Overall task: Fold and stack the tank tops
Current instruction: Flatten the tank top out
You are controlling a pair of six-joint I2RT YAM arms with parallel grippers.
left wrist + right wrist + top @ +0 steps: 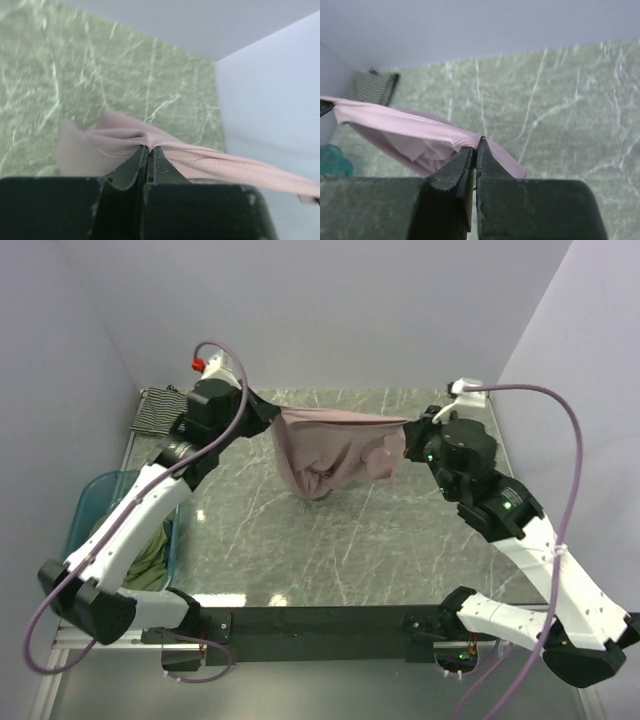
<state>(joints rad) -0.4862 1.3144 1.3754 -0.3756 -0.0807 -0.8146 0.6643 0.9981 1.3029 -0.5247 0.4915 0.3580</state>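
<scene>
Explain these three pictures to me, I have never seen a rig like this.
These are two robot arms bolted at the near edge of a marbled table. The wide picture looks down from above and behind them. The other two come from a camera on each wrist, so the dark jaws at the bottom are that arm's own. The left gripper and the right gripper are each shut on an edge of the pink tank top, holding it stretched between them above the table, its middle hanging down. A striped tank top lies at the far left corner. A blue tub at the left holds an olive-green garment.
</scene>
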